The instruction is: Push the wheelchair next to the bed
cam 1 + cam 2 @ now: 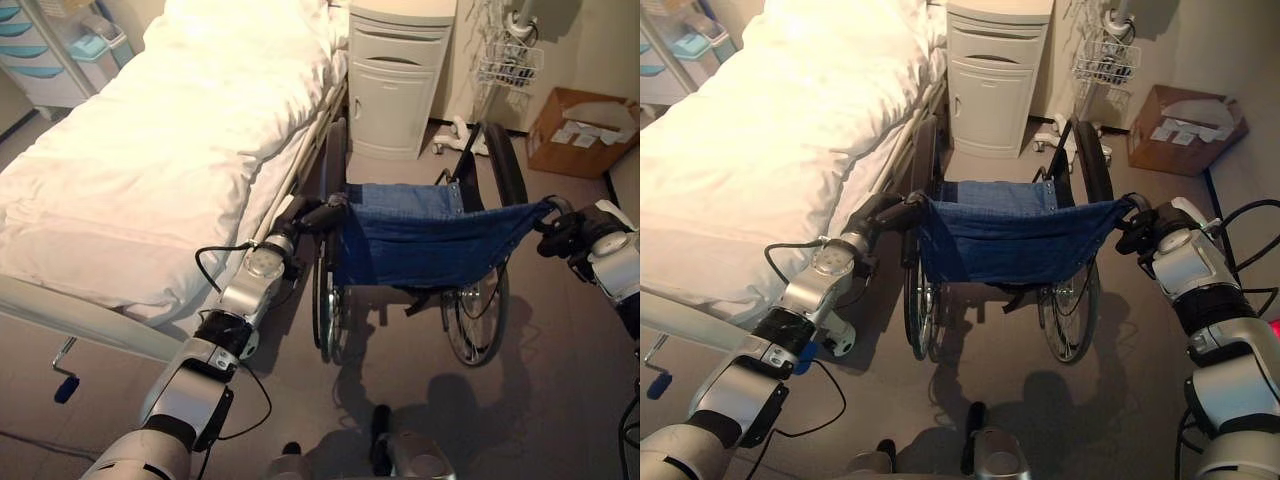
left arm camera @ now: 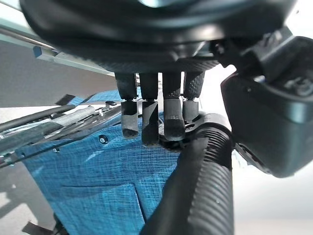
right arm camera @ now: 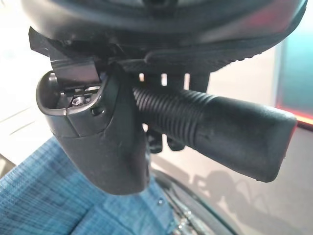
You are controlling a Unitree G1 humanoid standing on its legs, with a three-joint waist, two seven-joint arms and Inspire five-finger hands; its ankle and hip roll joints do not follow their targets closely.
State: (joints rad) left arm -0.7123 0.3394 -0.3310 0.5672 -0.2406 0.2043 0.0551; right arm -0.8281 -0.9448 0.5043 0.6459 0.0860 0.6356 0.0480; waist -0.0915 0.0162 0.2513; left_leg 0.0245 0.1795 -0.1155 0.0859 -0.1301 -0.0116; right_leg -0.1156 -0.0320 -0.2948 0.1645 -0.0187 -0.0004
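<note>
The wheelchair (image 1: 420,235) has a blue cloth back and black wheels. It stands on the floor just right of the bed (image 1: 150,150), facing away from me towards the cabinet. My left hand (image 1: 305,215) is at its left push handle (image 2: 205,186), by the bed's side rail. In the left wrist view the fingers (image 2: 146,122) curl over the ribbed grip, with the thumb on the other side. My right hand (image 1: 570,232) is shut on the right push handle (image 3: 215,122), with the thumb (image 3: 107,142) in front of the grip.
A white bedside cabinet (image 1: 395,80) stands ahead of the wheelchair. A pole with a wire basket (image 1: 510,62) and a cardboard box (image 1: 580,130) are at the far right. A drawer cart (image 1: 40,50) is at the far left. A blue crank handle (image 1: 66,385) sticks out at the bed's foot.
</note>
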